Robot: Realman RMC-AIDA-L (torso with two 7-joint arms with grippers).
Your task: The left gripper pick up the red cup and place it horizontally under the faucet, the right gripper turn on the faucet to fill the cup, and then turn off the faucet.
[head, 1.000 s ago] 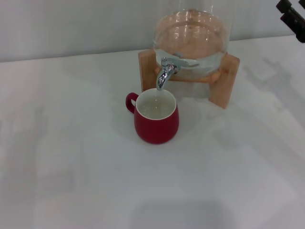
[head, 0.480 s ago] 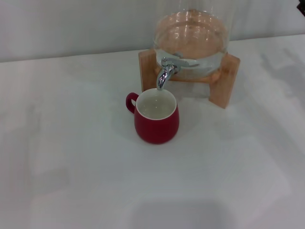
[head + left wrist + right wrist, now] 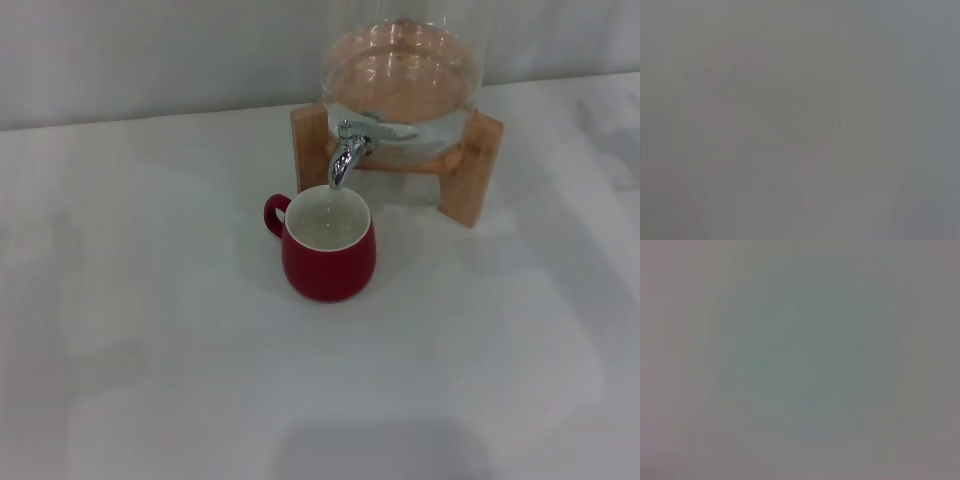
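Bare white table (image 3: 150, 380) nearest me, nothing on it up front. Red cup (image 3: 328, 247) sits mid-table, upright, mouth right under the faucet (image 3: 346, 158) spout, loop handle turned to the robot's left, placed so a stream drops straight into the white inside (pale liquid seems to be in there, level hard to call). Behind it the glass jar (image 3: 405, 75) on its wooden stand (image 3: 478, 170), spigot poking out the front over the cup rim. Can't tell lever position or whether water is running. Neither the left gripper nor the right gripper is in sight from the head view; both wrist views show only featureless grey, so their grip is unknown. Nothing is holding the cup. No labels or writing readable anywhere.
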